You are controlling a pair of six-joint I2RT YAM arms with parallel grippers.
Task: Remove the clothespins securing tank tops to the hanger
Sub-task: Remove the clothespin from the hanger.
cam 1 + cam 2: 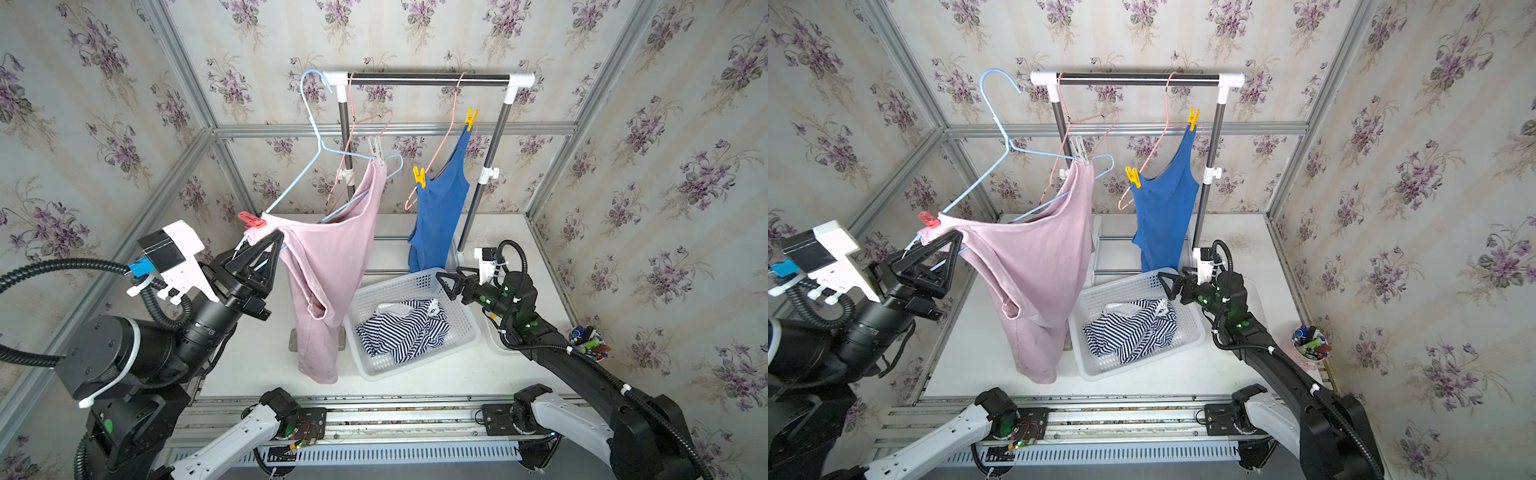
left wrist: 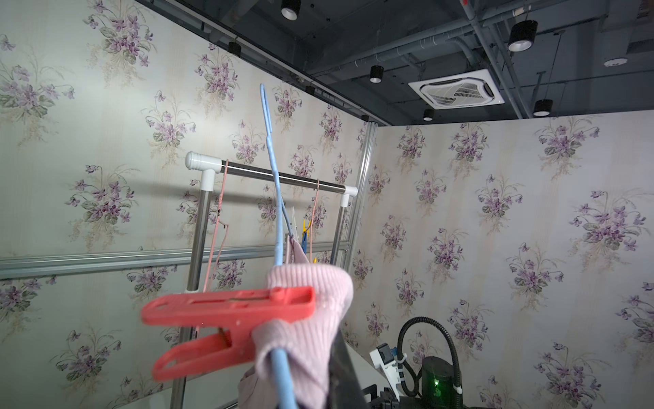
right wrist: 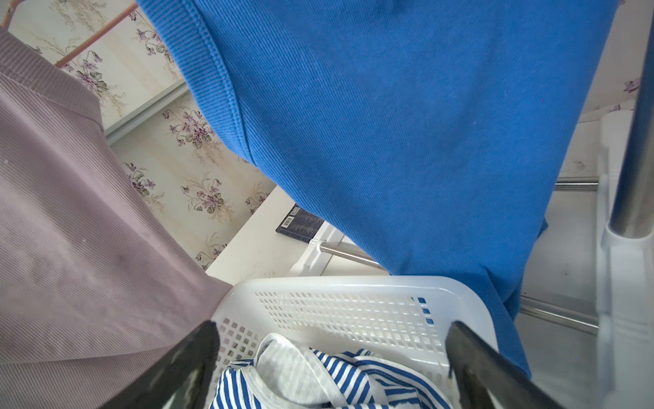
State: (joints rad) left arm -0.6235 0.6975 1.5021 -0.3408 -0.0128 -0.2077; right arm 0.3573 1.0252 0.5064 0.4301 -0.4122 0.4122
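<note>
Striped tank top (image 1: 405, 328) sits in basket (image 1: 399, 286); left claw (image 1: 275, 240) clamps hanger (image 2: 282, 375), right claw (image 1: 445, 286) gapes

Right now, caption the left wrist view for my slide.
Red clothespin pins the pink tank top to the blue hanger, rack behind.

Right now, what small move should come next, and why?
Probably raise the right gripper, open and empty over the basket, toward the red clip. The left gripper is shut on the blue hanger, holding it off the rack, and that clip pins the pink top beside it.
</note>
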